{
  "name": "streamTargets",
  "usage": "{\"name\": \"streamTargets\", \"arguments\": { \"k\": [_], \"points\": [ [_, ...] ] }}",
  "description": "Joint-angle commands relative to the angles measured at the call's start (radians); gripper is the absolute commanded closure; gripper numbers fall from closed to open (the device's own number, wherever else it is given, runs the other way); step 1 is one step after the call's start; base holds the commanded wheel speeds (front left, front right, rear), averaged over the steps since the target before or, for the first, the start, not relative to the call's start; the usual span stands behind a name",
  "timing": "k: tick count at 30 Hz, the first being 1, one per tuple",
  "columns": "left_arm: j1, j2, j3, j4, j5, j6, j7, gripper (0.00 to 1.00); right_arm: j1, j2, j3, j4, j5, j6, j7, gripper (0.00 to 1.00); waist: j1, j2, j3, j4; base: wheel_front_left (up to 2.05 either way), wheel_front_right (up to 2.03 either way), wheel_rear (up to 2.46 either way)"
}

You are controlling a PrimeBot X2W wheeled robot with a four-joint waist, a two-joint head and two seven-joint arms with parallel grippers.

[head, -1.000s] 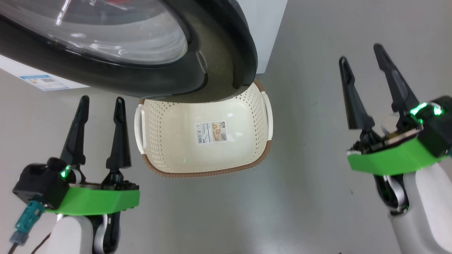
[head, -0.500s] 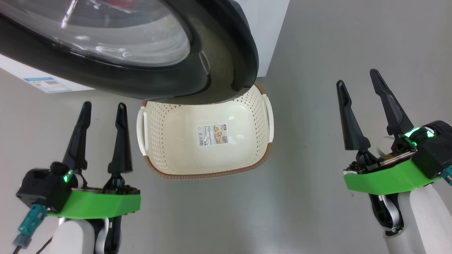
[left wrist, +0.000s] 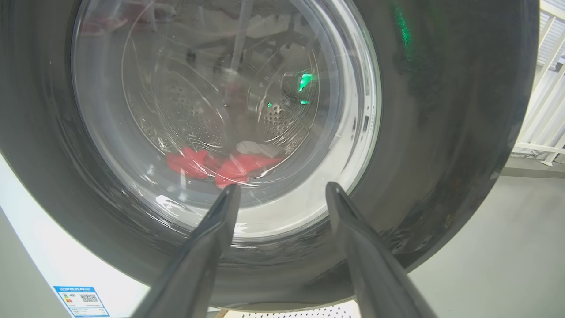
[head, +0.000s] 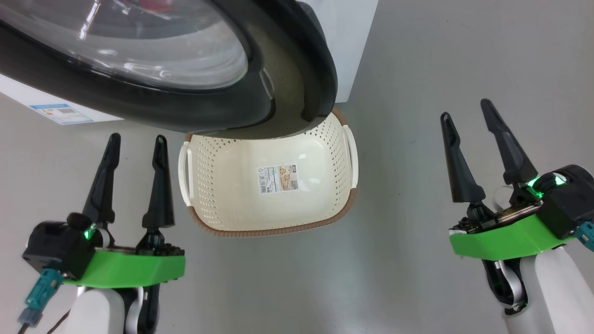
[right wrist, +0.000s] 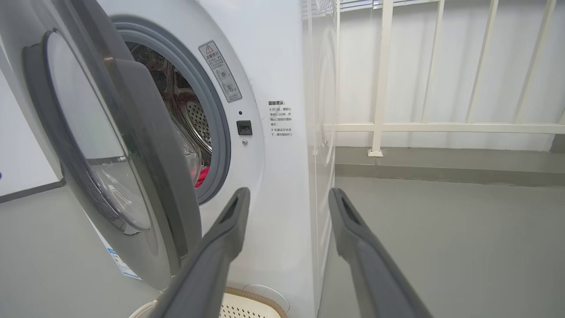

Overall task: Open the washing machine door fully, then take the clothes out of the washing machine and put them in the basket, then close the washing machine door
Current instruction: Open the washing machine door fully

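The washing machine door (head: 185, 111), black-rimmed with a clear bowl window, stands partly open over the far end of the basket (head: 338, 204), which holds nothing. In the right wrist view the door (right wrist: 145, 145) hangs ajar from the white washing machine (right wrist: 282, 66), and a sliver of the red clothes (right wrist: 202, 176) shows in the drum. Through the glass in the left wrist view the clothes (left wrist: 220, 165) lie low in the drum. My left gripper (head: 137, 139) is open, left of the basket and facing the door (left wrist: 441, 110). My right gripper (head: 465, 109) is open, right of the basket, holding nothing.
A white railing (right wrist: 384, 79) and a wall stand behind and to the right of the machine. Grey floor (head: 417, 260) spreads around the basket. A blue label (head: 60, 112) sits low on the machine front.
My right gripper has drawn back and down in the head view, away from the door. The left arm has stayed put; the view shifted slightly.
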Motion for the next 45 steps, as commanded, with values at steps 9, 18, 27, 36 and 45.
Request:
{"name": "streamTargets", "arguments": {
  "k": [9,18,27,36,45],
  "points": [
    [0.018,0.019,0.028,-0.029,0.009,0.006,-0.005,0.00,-0.066,0.010,0.087,0.056,0.260,0.003,-0.005,1.00,0.0000,-0.0001,0.007,0.005,0.00,0.00,0.00],
    [0.011,0.019,0.024,-0.021,0.009,0.002,-0.005,0.00,-0.301,-0.083,0.295,0.163,0.849,0.003,0.002,1.00,0.0000,-0.0001,0.011,0.022,0.00,0.00,0.00],
    [0.007,0.019,0.023,-0.024,0.004,0.004,-0.005,0.00,-0.478,-0.129,0.349,0.152,1.325,0.003,0.244,1.00,0.0000,-0.0001,0.028,0.041,0.00,0.00,0.00],
    [-0.007,0.019,0.022,-0.020,-0.009,0.007,-0.005,0.00,-0.600,-0.074,0.257,0.308,1.648,0.003,0.670,1.00,0.0000,-0.0001,0.046,0.050,0.00,0.00,0.00],
    [-0.013,0.019,0.023,-0.007,-0.013,0.009,-0.005,0.00,-0.703,-0.049,0.274,0.471,1.662,0.003,0.962,1.00,0.0000,-0.0001,0.041,0.052,0.00,0.00,0.00]
  ]
}}
